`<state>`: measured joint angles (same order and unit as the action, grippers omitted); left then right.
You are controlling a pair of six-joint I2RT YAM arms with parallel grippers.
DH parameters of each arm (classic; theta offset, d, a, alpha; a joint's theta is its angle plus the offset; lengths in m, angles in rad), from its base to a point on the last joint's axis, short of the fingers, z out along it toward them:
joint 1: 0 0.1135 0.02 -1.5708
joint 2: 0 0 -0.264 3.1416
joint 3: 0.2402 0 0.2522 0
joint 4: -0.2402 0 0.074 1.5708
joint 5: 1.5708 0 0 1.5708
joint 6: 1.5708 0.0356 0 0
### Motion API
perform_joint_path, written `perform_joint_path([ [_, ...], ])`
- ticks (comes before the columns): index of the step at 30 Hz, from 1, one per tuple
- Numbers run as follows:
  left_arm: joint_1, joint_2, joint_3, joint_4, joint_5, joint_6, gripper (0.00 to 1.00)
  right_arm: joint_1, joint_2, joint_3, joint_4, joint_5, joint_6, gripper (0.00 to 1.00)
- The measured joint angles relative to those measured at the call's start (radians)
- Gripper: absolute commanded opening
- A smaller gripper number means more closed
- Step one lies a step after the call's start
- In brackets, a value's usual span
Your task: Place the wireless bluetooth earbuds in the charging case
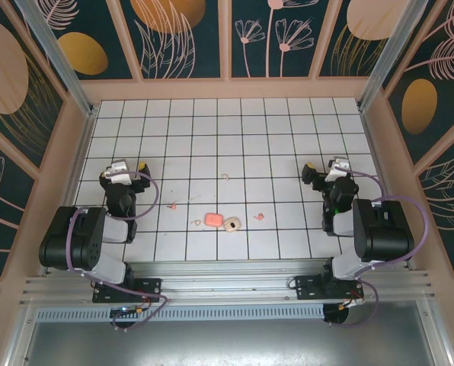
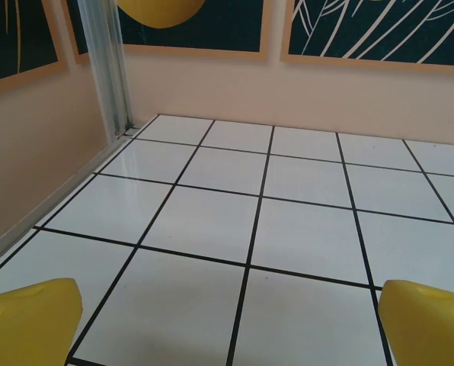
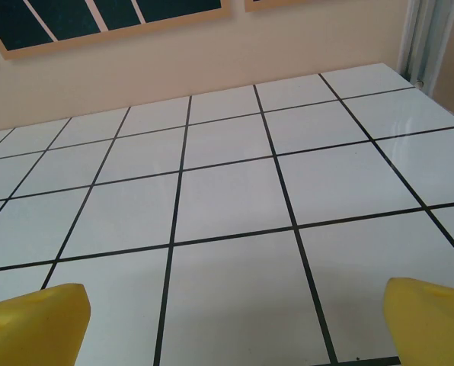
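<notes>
Left gripper (image 2: pixel 227 324): jaws standing spread wide, yellow fingertips (image 2: pixel 30 320) sitting at the two lower corners of the left wrist view, pinching nothing, bare tile lying between.
Right gripper (image 3: pixel 231 324): jaws likewise spread, yellow fingertips (image 3: pixel 33 324) framing bare tile, gripping nothing.
Arm positions: left gripper (image 1: pixel 125 168) hanging over the left tiles and right gripper (image 1: pixel 324 169) over the right tiles, both well apart from the centre group.
Charging case (image 1: pixel 231 223): lying near the front middle of the white gridded table (image 1: pixel 288 122), between the two arms; cream oval with a darker middle; open or shut too small for telling.
Salmon-pink rounded-square piece (image 1: pixel 213 219): lying just beside the case on its left, possibly touching.
Wireless bluetooth earbuds (image 1: pixel 261 216): lying loose as tiny pale bits on the tiles, one right of the case, others left of it and beyond it; none visibly sitting in the case.
Progress: judging the task as at its very start, nothing seated.
Outstanding: reaching in, pinching each bud, seating each in the case.
</notes>
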<state>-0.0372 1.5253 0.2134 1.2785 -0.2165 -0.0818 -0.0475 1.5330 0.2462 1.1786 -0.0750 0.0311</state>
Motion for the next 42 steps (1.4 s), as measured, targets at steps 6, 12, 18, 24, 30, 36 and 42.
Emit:
perform_joint_path([
  [6, 0.000, 0.000, 0.000, 0.000, 0.000, 0.000, 0.99, 0.000, 0.000, 0.000, 0.000, 0.000, 0.000, 0.99],
  [12, 0.000, 0.000, 0.000, 0.000, 0.000, 0.000, 0.99, 0.000, 0.000, 0.000, 0.000, 0.000, 0.000, 0.99],
  [18, 0.000, 0.000, 0.000, 0.000, 0.000, 0.000, 0.99, 0.000, 0.000, 0.000, 0.000, 0.000, 0.000, 0.99],
  [24, 0.000, 0.000, 0.000, 0.000, 0.000, 0.000, 0.99, 0.000, 0.000, 0.000, 0.000, 0.000, 0.000, 0.99],
  [30, 0.000, -0.002, 0.000, -0.004, 0.003, 0.004, 0.91, 0.000, -0.001, 0.001, -0.006, 0.000, 0.000, 0.99],
  [36, 0.000, -0.132, 0.086, -0.233, 0.012, 0.000, 0.77, 0.018, -0.121, 0.142, -0.344, 0.024, 0.031, 0.99],
  [42, 0.000, -0.270, 0.233, -0.539, 0.078, -0.102, 0.66, 0.069, -0.185, 0.477, -0.883, 0.033, 0.114, 0.99],
])
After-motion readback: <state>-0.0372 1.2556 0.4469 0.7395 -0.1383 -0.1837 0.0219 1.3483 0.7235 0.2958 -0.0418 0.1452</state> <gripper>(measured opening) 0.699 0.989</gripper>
